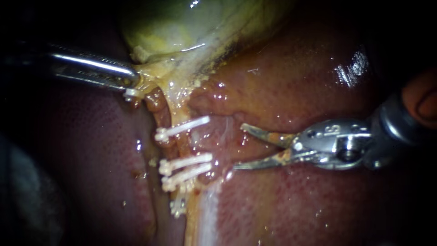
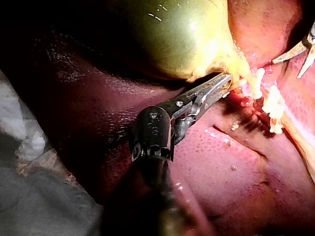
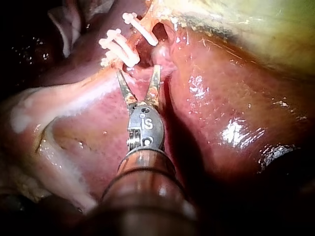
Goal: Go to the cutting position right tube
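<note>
Liver [image 1: 318,205] fills the endoscope view, wet and red-brown. Gallbladder [image 1: 191,23] at 12 o'clock, green-yellow, its neck tapering down toward centre.

Left instrument [image 1: 132,82] enters from 9 to 10 o'clock. Its jaws lie almost together, tips pinching the yellow tissue at the gallbladder's neck; the left wrist view [image 2: 224,83] shows the same.

Right instrument [image 1: 237,146] enters from 3 o'clock. Its jaws are spread in a wide V and hold nothing, with rusty staining on both. The tips point toward 9 o'clock and sit just beside the clips' near ends.

Clipped tube [image 1: 180,146] is a yellow-brown strand running from the gallbladder's neck toward 6 o'clock, left of centre. Cannot tell here whether it is one tube or two side by side.

White clips cross it: upper clip [image 1: 182,128], then a lower pair [image 1: 185,161] close together, and a small fourth clip [image 1: 177,207] nearer 6 o'clock. The open jaws bracket the level between the upper clip and the lower pair.

In the right wrist view, the right instrument's jaws [image 3: 139,73] stand open just short of the clips.
</note>
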You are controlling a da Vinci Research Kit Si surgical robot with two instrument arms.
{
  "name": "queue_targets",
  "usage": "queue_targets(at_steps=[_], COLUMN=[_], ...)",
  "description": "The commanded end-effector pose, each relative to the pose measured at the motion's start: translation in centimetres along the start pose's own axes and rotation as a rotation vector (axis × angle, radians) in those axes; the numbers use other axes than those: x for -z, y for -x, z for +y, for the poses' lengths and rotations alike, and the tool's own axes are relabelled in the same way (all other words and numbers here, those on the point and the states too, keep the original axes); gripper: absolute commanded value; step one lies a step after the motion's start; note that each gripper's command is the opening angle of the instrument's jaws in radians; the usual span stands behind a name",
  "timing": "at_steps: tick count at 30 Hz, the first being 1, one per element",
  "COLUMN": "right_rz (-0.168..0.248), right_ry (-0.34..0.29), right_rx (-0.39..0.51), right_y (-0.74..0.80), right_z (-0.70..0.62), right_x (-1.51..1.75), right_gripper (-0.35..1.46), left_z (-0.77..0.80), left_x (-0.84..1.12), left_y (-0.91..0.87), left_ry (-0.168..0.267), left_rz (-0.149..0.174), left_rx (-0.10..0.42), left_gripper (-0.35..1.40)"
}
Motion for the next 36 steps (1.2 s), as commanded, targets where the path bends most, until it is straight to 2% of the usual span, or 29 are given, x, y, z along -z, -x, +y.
queue_targets(at_steps=[1,7,15,18,25,32,36], right_rz=[-0.003,-0.006,0.021,0.044,0.138,0.179,0.200], right_ry=[-0.008,-0.031,-0.079,-0.110,-0.237,-0.309,-0.320], right_rx=[-0.005,-0.020,-0.035,-0.041,-0.023,-0.051,-0.079], right_y=[0.01,0.08,0.09,0.07,-0.01,-0.15,-0.23], right_z=[0.01,0.10,0.24,0.25,0.21,0.19,0.18], right_x=[-0.06,-0.41,-0.65,-0.70,-0.80,-1.04,-1.17], right_gripper=[1.30,1.30,1.30,1.30,1.30,1.28,1.28], left_z=[0.00,0.00,0.00,0.00,0.00,0.01,0.01], left_x=[0.00,0.00,-0.01,-0.01,-0.01,-0.01,-0.01], left_y=[0.00,0.00,0.00,0.00,0.00,0.00,0.00], left_ry=[-0.001,-0.001,-0.001,-0.001,-0.002,-0.002,-0.002], left_rz=[0.000,0.000,0.000,0.000,0.000,0.000,0.000], left_rx=[0.000,0.000,0.000,0.000,0.000,0.000,0.000], left_gripper=[-0.35,-0.35,-0.35,-0.35,-0.35,-0.35,-0.35])
